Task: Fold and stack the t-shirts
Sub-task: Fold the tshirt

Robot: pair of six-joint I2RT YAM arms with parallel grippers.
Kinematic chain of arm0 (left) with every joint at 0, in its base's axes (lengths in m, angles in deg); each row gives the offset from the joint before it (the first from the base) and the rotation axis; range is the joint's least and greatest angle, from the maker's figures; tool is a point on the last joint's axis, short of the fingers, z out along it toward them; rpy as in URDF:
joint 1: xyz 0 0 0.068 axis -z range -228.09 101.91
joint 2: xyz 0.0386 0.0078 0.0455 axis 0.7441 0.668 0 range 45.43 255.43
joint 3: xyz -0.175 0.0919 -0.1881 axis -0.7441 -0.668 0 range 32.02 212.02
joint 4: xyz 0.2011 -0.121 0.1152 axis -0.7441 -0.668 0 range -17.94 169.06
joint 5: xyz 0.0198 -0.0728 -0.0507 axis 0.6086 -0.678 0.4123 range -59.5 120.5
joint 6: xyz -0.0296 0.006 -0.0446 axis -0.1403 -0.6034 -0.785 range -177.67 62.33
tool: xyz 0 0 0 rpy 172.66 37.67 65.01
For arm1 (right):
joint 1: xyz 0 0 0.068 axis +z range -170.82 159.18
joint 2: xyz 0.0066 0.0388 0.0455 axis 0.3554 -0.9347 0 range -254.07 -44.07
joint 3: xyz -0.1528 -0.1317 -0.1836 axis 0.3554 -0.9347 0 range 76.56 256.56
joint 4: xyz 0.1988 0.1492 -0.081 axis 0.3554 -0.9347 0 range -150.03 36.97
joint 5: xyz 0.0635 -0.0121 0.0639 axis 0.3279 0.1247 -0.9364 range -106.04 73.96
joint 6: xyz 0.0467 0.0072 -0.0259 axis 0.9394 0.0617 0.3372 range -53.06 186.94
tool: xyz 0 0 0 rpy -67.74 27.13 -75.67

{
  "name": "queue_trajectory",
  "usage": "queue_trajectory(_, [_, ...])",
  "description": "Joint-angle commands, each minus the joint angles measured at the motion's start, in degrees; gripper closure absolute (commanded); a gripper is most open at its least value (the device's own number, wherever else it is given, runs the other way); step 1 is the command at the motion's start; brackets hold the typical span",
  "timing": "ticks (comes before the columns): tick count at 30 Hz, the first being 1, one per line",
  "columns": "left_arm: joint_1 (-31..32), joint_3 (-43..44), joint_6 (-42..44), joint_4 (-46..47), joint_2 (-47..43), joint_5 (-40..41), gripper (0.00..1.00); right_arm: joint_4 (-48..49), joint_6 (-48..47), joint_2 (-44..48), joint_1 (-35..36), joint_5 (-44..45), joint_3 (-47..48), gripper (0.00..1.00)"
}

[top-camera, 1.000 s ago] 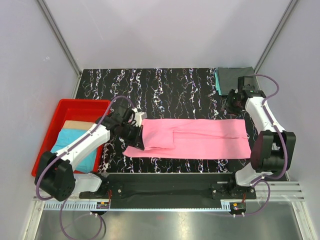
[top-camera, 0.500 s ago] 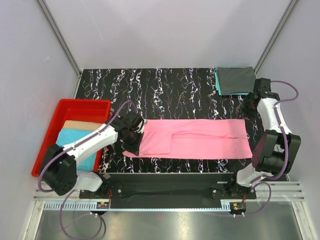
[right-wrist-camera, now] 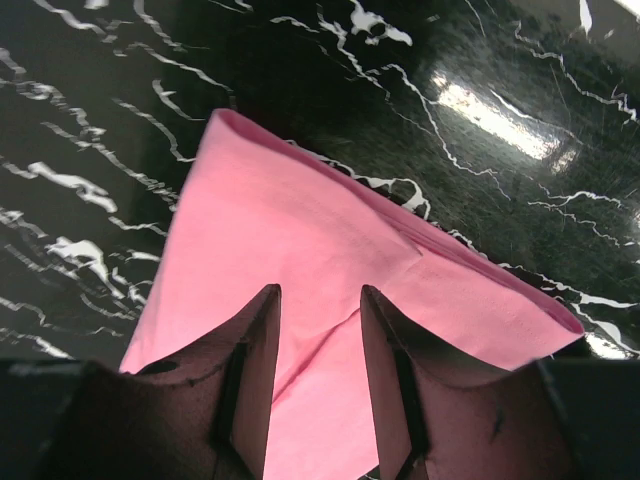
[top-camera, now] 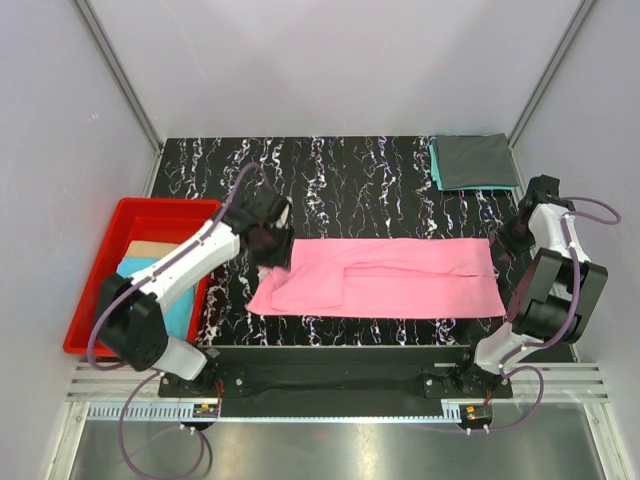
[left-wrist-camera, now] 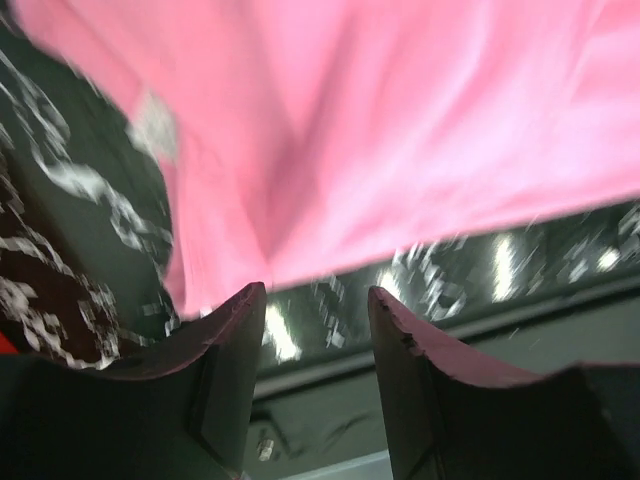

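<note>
A bright pink t-shirt (top-camera: 390,278), folded into a long strip, lies flat across the middle of the black marbled table. My left gripper (top-camera: 270,245) hovers over the strip's left end, its jaws open and empty; in the left wrist view the pink cloth (left-wrist-camera: 380,130) fills the space beyond the left gripper (left-wrist-camera: 315,295). My right gripper (top-camera: 516,238) is at the strip's right end, open, with the pink corner (right-wrist-camera: 300,250) below the right gripper (right-wrist-camera: 318,295). A folded dark grey t-shirt (top-camera: 475,160) rests on a teal one (top-camera: 434,160) at the back right.
A red bin (top-camera: 100,260) at the left holds light blue cloth (top-camera: 135,275) and tan cloth (top-camera: 150,248). White walls close in the back and both sides. The arms' base rail (top-camera: 330,365) runs along the near edge.
My left gripper opened, let go of the pink shirt's left end and drew back from it. My right gripper moved from beside the back-right stack toward the shirt's right end.
</note>
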State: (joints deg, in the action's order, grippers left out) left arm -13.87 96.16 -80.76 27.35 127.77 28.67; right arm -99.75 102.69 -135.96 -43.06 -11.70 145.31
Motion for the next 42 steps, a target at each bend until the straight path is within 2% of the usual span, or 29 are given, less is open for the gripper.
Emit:
queue_trajectory(1, [-5.11, 6.95, -1.69, 8.61, 4.39, 0.96, 0.50, -0.66, 4.15, -1.88, -1.14, 2.60, -2.73, 0.55])
queue_trajectory(4, [-8.90, 10.82, -2.04, 12.66, 10.19, -1.59, 0.49, 0.22, 6.52, -2.23, -3.33, 5.06, -4.23, 0.55])
queue_trajectory(7, [-11.71, 15.73, -1.43, 12.50, 17.22, -2.66, 0.49, 0.57, 8.19, -3.90, -3.86, 6.64, -4.33, 0.55])
queue_trajectory(12, [-15.23, 19.00, -1.08, 12.50, 26.09, -1.08, 0.49, 5.84, 7.85, -3.90, -4.04, 3.93, -5.99, 0.57])
queue_trajectory(15, [-15.67, 19.01, -1.43, 12.77, 28.39, 0.50, 0.50, 6.03, 7.32, -4.43, -4.04, 1.91, -6.35, 0.57])
queue_trajectory(19, [-15.76, 16.90, -2.75, 14.60, 28.14, 1.73, 0.50, 6.29, 8.81, -4.26, -4.04, -0.46, -9.07, 0.57])
queue_trajectory(23, [-15.50, 16.81, -4.24, 14.52, 26.47, 8.24, 0.50, 7.96, 9.25, -3.64, -4.04, -1.70, -10.74, 0.56])
queue_trajectory(28, [-15.06, 12.77, -6.35, 22.33, 22.08, 2.72, 0.51, 8.57, 8.46, -4.52, -4.04, -1.00, -10.92, 0.56])
queue_trajectory(31, [-15.06, 10.93, -8.19, 24.19, 22.68, 0.33, 0.51, 9.36, 7.85, -4.69, -4.04, -0.65, -10.92, 0.58])
queue_trajectory(33, [-14.71, 10.31, -9.24, 24.54, 23.73, 0.94, 0.52, 10.32, 7.41, -5.22, -4.04, -0.30, -10.83, 0.60])
queue_trajectory(35, [-14.18, 9.43, -9.51, 25.16, 24.26, 5.16, 0.52, 11.03, 6.71, -6.09, -4.04, -1.00, -10.31, 0.63])
queue_trajectory(42, [-14.09, 6.79, -11.71, 30.07, 25.14, 3.42, 0.52, 6.73, 6.26, -3.73, -4.04, 1.64, -5.83, 0.69])
